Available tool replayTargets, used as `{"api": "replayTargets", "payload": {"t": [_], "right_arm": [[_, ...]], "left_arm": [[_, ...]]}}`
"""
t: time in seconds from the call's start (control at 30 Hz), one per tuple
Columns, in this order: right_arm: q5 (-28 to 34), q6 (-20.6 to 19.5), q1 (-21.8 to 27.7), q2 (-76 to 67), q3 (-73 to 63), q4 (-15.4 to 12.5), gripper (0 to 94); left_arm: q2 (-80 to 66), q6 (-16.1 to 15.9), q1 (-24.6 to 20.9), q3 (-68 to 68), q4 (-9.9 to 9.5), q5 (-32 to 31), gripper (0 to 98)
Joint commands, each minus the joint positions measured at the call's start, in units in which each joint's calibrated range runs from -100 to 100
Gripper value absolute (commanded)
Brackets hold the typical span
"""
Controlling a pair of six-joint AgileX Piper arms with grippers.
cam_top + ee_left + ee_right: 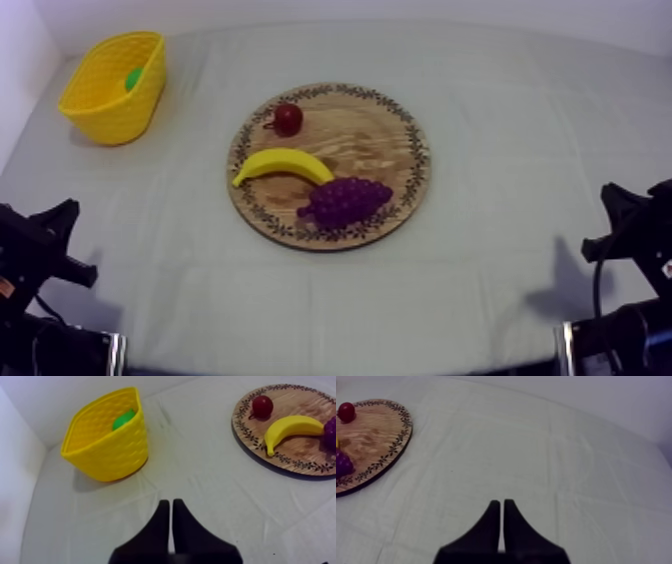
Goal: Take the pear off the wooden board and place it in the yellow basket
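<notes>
Left wrist: left pincer (171, 507) clenched on nothing above the grey-white, lightly creased tabletop (210, 506); pear (123, 419) lies inside the yellow basket (107, 446).
Right wrist: right pincer (501, 507) clenched, empty, near the wooden board (376, 436).
Top: board carries banana (285, 163), grapes (348, 200), small red fruit (288, 118).
Task judged complete; best leave both arms parked. White wall (350, 8) behind.

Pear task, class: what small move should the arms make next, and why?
Probably none: a green fruit, likely the pear, already lies in the yellow basket; the wooden board holds no pear, and the left gripper and right gripper rest shut.
</notes>
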Motion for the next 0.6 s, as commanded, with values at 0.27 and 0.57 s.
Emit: {"api": "replayTargets", "payload": {"t": [0.27,0.57], "right_arm": [[0.0,0.0,0.0,0.0,0.0,0.0,0.4],[0.0,0.0,0.0,0.0,0.0,0.0,0.4]], "left_arm": [[-0.8,17.6,0.2,2.0,-0.55,-6.2,0.1],[-0.8,20.6,0.2,2.3,-0.61,-7.2,0.1]]}}
